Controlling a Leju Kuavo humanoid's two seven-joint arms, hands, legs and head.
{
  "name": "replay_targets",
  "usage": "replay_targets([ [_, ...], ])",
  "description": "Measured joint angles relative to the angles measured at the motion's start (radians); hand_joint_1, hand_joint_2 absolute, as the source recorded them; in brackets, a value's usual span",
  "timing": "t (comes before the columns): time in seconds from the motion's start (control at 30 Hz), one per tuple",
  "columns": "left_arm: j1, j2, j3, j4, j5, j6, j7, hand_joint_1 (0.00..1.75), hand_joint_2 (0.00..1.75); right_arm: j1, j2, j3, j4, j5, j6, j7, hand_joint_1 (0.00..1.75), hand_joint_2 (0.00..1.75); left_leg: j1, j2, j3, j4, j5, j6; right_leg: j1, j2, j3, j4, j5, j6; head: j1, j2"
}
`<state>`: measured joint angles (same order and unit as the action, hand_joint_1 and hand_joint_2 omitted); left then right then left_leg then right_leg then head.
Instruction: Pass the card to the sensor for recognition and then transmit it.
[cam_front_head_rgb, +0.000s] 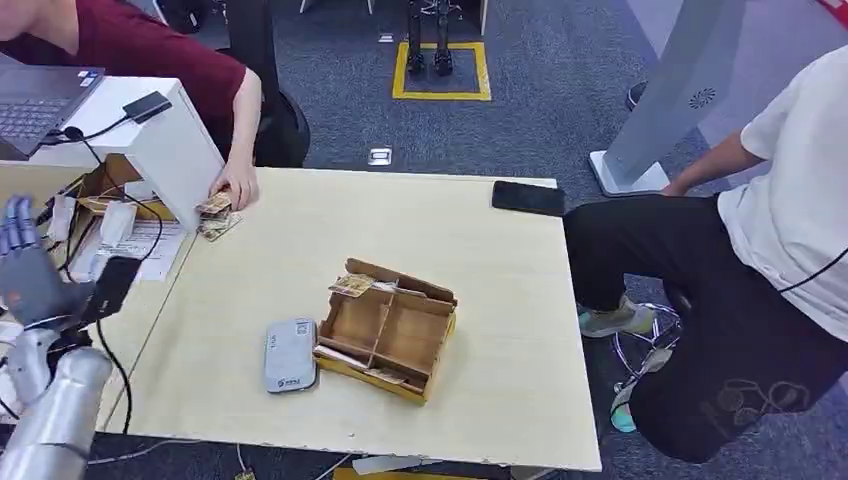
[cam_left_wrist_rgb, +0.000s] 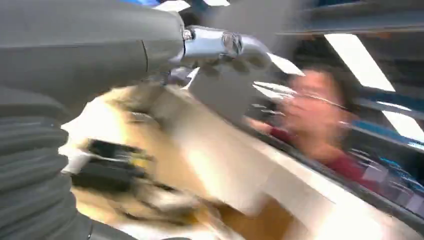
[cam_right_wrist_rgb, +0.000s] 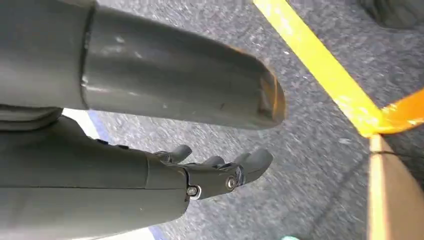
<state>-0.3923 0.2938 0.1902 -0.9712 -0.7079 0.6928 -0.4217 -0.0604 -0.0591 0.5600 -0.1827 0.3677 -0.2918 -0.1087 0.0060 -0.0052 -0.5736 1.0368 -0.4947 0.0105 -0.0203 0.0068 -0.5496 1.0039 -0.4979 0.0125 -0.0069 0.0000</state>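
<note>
- One card (cam_front_head_rgb: 352, 285) is lying across the upper-left corner of the wooden tray (cam_front_head_rgb: 388, 330) at centre frame in the head view — thin, flat and light by the look of it, so I'm expecting it to be stiff enough to hold by an edge yet slippery against smooth fingers.
- I'm judging the overhanging edge at the tray's corner to be the place to pinch, since it is sitting clear of the dividers.
- It is showing a tan, patterned face; the print is too small for me to read.
- I'm seeing the grey sensor (cam_front_head_rgb: 291, 355) lying flat just left of the tray.
- My left hand (cam_front_head_rgb: 22, 262) is moving fast at the left edge, well apart from the card, fingers raised and apart, holding nothing.
- My right hand (cam_right_wrist_rgb: 210, 172) is hanging over the carpet — fingers loosely spread, empty.
</note>
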Motion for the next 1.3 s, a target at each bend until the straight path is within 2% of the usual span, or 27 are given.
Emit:
replay_targets([
  [0.07,0.048,0.019,0.117,0.005,0.085,0.003,-0.043,0.0,1.75,0.008,0.0,-0.008,0.002,-0.003,-0.004,-0.002,0.0,0.0,0.001,-0.001,-0.001,-0.001,-0.001,-0.001,0.0,-0.001,0.0,0.0,-0.001,-0.001,0.0,0.0],
  [0.2,0.157,0.057,0.314,0.028,0.313,0.003,-0.051,0.0,1.75,0.023,0.0,-0.024,0.006,-0.012,-0.012,-0.011,0.0,0.0,0.002,0.002,0.0,-0.001,-0.003,-0.003,0.001,0.003,0.0,0.0,-0.002,-0.002,0.0,0.0],
  [0.27,0.201,0.078,0.41,0.062,0.373,0.0,-0.082,0.0,1.75,0.031,0.0,-0.031,0.008,-0.012,-0.016,-0.015,0.0,0.0,0.003,0.001,0.0,0.0,-0.003,-0.003,0.001,0.001,-0.001,-0.001,-0.002,-0.002,0.0,0.0],
  [0.37,0.235,0.092,0.48,0.093,0.38,0.001,-0.098,0.0,1.75,0.031,0.0,-0.034,0.009,-0.012,-0.017,-0.015,0.0,0.0,0.003,-0.006,-0.001,0.0,-0.002,-0.003,0.001,-0.006,0.001,-0.001,-0.003,-0.003,0.0,0.0],
  [0.47,0.254,0.1,0.552,0.124,0.302,0.001,-0.046,0.0,1.75,0.028,0.0,-0.036,0.009,-0.013,-0.018,-0.015,0.0,0.0,0.003,-0.007,-0.001,0.0,-0.003,-0.003,0.002,-0.008,0.005,-0.001,-0.003,-0.002,0.002,0.0],
  [0.57,0.3,0.102,0.694,0.198,0.386,-0.032,-0.017,0.0,1.75,0.033,0.0,-0.044,0.01,-0.016,-0.019,-0.015,0.0,0.0,0.002,-0.001,0.003,-0.001,-0.004,-0.004,0.001,0.0,0.004,-0.001,-0.003,-0.003,0.002,0.0],
  [0.6,0.319,0.093,0.743,0.222,0.411,-0.039,-0.001,0.0,1.75,0.036,0.0,-0.046,0.01,-0.02,-0.019,-0.015,0.0,0.0,0.002,0.001,0.004,0.0,-0.005,-0.003,0.001,0.001,0.004,-0.001,-0.003,-0.003,0.0,0.0],
  [0.63,0.336,0.072,0.797,0.246,0.422,-0.042,0.024,0.0,1.75,0.04,0.0,-0.05,0.011,-0.023,-0.019,-0.013,0.0,1.75,0.001,0.0,0.004,0.0,-0.005,-0.003,0.001,0.001,0.003,-0.002,-0.003,-0.002,0.0,0.0],
  [0.73,0.372,-0.017,0.892,0.3,0.397,-0.027,0.093,0.0,1.75,0.043,0.0,-0.061,0.014,-0.045,-0.017,0.011,0.0,1.75,0.0,-0.006,0.003,0.0,-0.006,-0.002,0.0,-0.005,0.004,-0.003,-0.006,0.0,0.0,0.0],
  [0.77,0.376,-0.066,0.917,0.318,0.378,-0.021,0.122,0.0,1.75,0.042,0.0,-0.07,0.014,-0.065,-0.008,0.015,0.0,1.75,0.0,-0.008,0.003,0.0,-0.006,-0.001,0.0,-0.008,0.005,-0.004,-0.006,0.001,0.0,0.0],
  [0.8,0.377,-0.097,0.936,0.337,0.361,-0.02,0.145,0.0,1.75,0.042,0.0,-0.082,0.015,-0.084,0.001,0.016,0.0,1.75,-0.001,-0.009,0.003,0.0,-0.006,0.0,-0.001,-0.009,0.005,-0.004,-0.006,0.001,0.0,0.0],
  [0.9,0.381,-0.192,0.973,0.391,0.337,-0.018,0.174,0.0,1.75,0.042,0.0,-0.109,0.015,-0.108,0.003,0.018,0.0,1.75,-0.002,-0.009,0.002,0.0,-0.006,0.001,-0.002,-0.01,0.007,-0.004,-0.005,0.001,0.001,0.0],
  [1.0,0.381,-0.236,0.991,0.416,0.328,-0.015,0.185,0.0,1.75,0.043,0.0,-0.126,0.015,-0.113,0.009,0.018,0.0,1.75,-0.002,-0.009,0.003,0.0,-0.006,0.001,-0.002,-0.01,0.007,-0.004,-0.005,0.002,0.001,0.0],
  [1.13,0.379,-0.287,1.008,0.464,0.279,-0.023,0.307,0.0,1.75,0.043,0.0,-0.15,0.015,-0.139,0.035,-0.005,0.0,1.75,-0.003,-0.009,0.004,0.0,-0.005,0.001,-0.003,-0.01,0.007,-0.004,-0.005,0.002,0.0,0.0],
  [1.17,0.379,-0.301,1.006,0.475,0.275,-0.024,0.318,0.0,0.0,0.045,0.001,-0.161,0.015,-0.143,0.037,-0.01,0.0,1.75,-0.003,-0.009,0.004,0.0,-0.005,0.001,-0.003,-0.01,0.007,-0.004,-0.005,0.002,0.0,0.0],
  [1.3,0.389,-0.33,0.948,0.499,0.297,-0.069,0.332,0.0,0.0,0.056,0.004,-0.2,0.005,-0.161,0.055,-0.013,0.0,1.75,-0.002,-0.009,0.004,0.0,-0.005,0.001,-0.002,-0.01,0.007,-0.004,-0.005,0.002,0.001,0.0],
])
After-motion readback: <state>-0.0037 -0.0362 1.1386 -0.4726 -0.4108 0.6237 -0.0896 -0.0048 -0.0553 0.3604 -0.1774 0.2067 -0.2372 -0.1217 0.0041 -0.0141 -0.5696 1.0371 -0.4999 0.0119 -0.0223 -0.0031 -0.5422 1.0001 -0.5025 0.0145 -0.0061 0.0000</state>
